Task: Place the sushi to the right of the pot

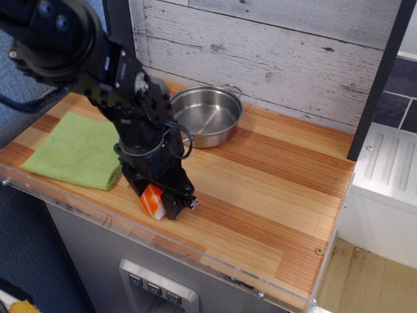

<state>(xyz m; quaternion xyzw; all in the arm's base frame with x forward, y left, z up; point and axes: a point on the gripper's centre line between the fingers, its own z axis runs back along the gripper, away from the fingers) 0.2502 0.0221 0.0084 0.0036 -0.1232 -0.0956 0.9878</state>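
Note:
The sushi (152, 201), orange-topped with a white base, lies on the wooden counter near the front edge. Only its left end shows. My black gripper (163, 203) is lowered over it, fingers straddling it; the front finger (177, 203) covers its right part. I cannot tell whether the fingers press on it. The pot (205, 116), shiny steel with wire loop handles, stands empty behind the gripper, near the back wall. The sushi is to the front left of the pot.
A green cloth (75, 151) lies on the left of the counter, beside the gripper. A white plank wall (273, 52) runs along the back. The counter's front edge (195, 257) is close to the sushi. Bare wood (280, 176) lies right of the pot.

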